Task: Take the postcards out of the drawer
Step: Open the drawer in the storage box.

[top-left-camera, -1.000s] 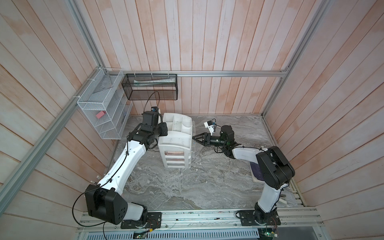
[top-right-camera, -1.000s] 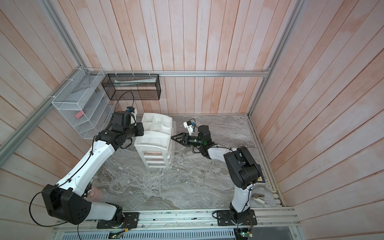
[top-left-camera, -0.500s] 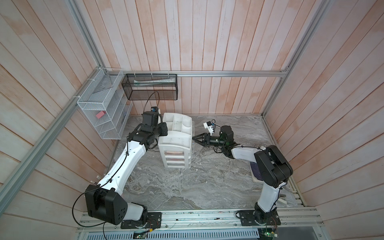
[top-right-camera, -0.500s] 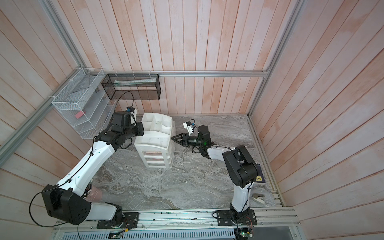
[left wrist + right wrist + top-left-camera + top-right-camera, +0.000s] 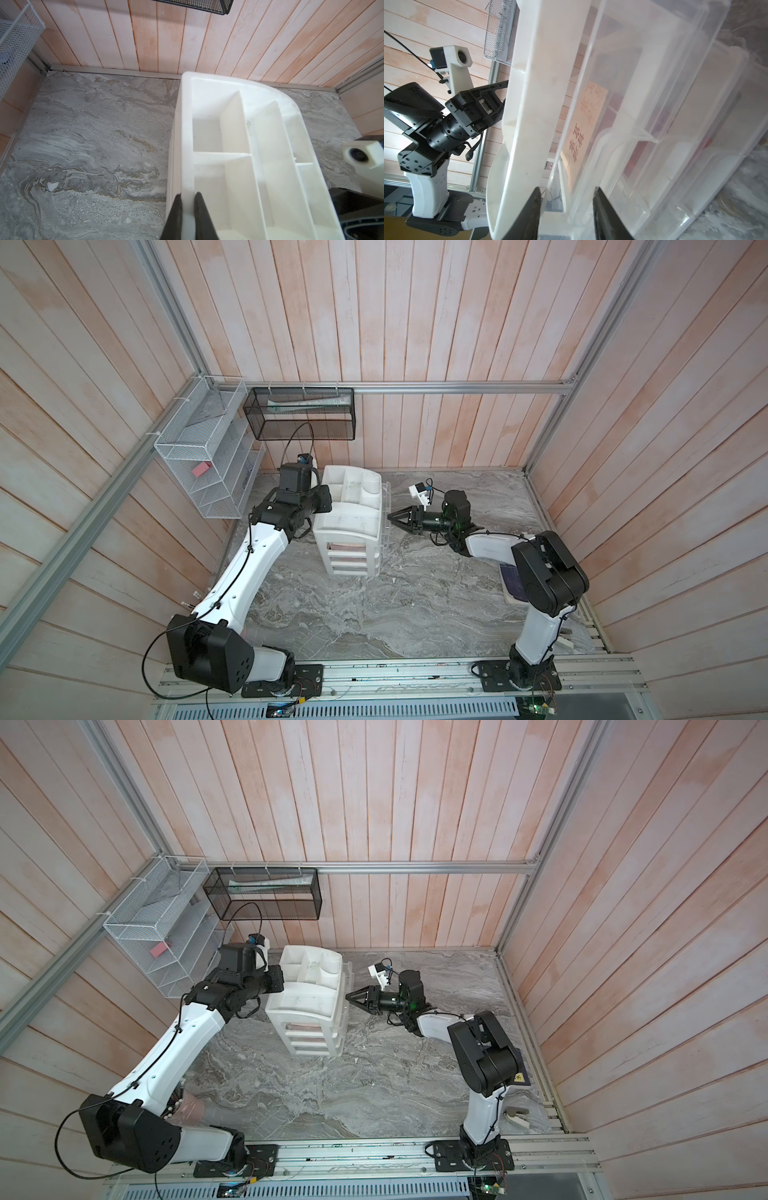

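Right claw (image 5: 567, 190) has narrowed, still closing around the drawer (image 5: 654, 83) lip; left claw (image 5: 188, 195) pinches the organizer (image 5: 186, 124) rim; postcards (image 5: 583, 133) reachable once pulled.

Cream postcard (image 5: 584, 133), dark and orange characters, flat inside clear drawer (image 5: 629, 62).

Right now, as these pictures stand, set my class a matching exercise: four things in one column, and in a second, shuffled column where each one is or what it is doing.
Things
1. left gripper
2. cream postcard
3. black mesh basket
4. dark booklet

Places or states
A. lying flat on the table
B. hanging on the back wall
C. shut on the white organiser's rim
D. inside a clear drawer

Pairs: 1-C, 2-D, 3-B, 4-A.
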Available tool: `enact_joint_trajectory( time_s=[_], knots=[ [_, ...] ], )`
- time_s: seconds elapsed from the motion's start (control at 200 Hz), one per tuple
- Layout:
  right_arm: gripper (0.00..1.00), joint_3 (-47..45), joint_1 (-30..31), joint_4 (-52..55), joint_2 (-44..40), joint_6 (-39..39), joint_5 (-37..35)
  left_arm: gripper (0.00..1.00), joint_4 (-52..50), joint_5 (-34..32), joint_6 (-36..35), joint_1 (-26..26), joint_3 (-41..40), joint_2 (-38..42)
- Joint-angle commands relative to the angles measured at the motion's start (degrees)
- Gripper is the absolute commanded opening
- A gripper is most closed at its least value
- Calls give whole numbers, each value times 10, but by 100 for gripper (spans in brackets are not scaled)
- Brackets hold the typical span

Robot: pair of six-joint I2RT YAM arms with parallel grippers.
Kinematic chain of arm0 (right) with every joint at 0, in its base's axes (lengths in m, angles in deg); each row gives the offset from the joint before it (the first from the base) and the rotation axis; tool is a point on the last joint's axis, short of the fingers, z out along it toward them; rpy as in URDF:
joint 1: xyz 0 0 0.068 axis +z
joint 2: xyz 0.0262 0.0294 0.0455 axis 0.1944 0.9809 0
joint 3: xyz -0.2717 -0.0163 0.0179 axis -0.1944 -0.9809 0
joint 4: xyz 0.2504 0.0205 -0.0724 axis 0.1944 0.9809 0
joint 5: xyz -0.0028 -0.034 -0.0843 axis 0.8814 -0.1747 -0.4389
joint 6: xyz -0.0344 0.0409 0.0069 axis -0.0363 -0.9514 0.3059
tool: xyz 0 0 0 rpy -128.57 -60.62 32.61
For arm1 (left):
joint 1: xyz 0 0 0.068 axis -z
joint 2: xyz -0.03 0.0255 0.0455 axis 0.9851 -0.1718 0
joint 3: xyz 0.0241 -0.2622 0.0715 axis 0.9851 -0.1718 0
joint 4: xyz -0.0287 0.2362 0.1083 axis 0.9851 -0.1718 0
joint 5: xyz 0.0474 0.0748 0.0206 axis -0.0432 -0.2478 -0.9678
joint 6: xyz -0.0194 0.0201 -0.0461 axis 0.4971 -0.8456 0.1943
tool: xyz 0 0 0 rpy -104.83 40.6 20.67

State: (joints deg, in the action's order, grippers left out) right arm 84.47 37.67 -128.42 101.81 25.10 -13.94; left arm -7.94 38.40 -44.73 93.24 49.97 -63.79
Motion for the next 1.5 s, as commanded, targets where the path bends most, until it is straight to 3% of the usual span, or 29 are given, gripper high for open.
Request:
enact_joint_trajectory(
  time_s=[0.0,0.985,1.495],
  knots=[
    [39,-8,-19,2,-24,69,6,0,-7,-36,-27,-21,11,16],
    [37,-1,-62,136,-67,153,31,0,-47,-65,-46,-33,26,34],
    [37,-3,-81,155,-75,158,36,0,-57,-70,-51,-32,31,39]
  ],
)
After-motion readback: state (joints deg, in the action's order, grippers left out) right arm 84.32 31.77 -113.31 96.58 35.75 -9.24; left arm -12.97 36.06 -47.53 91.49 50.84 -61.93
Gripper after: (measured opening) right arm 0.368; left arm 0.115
